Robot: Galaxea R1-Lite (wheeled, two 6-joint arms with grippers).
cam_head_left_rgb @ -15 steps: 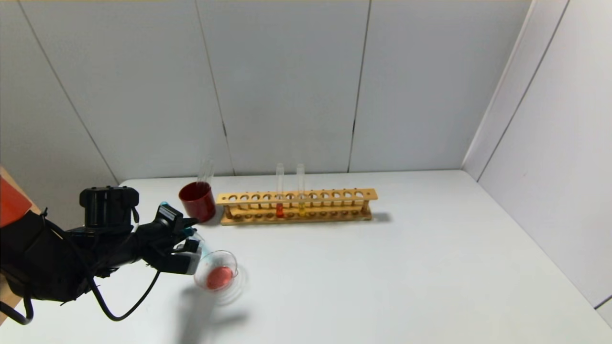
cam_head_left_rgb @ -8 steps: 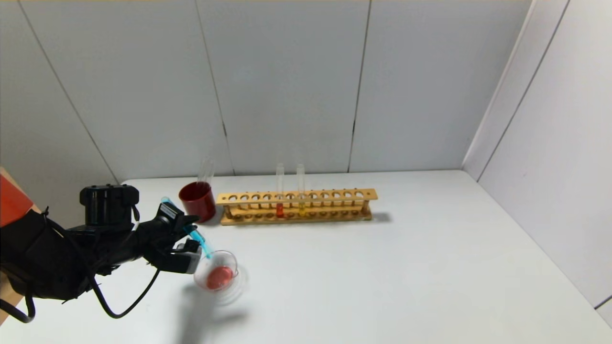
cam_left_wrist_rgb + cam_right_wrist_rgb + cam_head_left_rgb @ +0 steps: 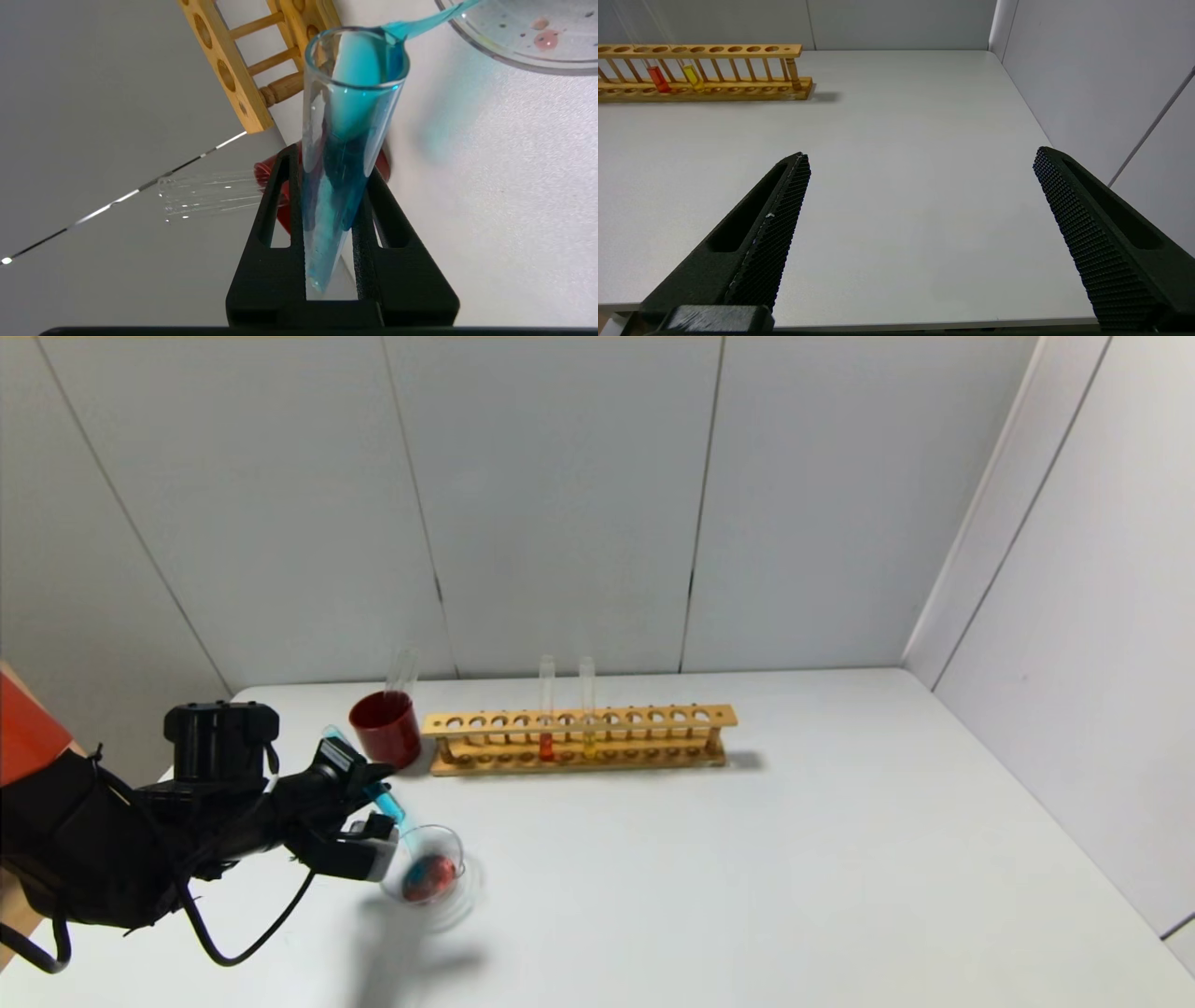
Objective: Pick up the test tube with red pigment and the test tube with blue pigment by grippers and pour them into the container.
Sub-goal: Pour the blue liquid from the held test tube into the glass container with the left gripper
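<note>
The left arm [image 3: 140,840] at the frame's lower left is matte black, draped in looping black cable, with what seems a pale grey fingertip block; the right gripper [image 3: 920,196] shows black fingers with gridded pads.

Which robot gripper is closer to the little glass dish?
Left. The left gripper sits right beside the glass dish, tipping the blue tube into it. The right gripper hangs far away, open.

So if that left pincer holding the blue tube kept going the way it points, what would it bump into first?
Most likely the glass dish: the left pincer, shut on the blue test tube, points down at its near rim, with the tube's mouth over it. Depth is hard to judge.
</note>
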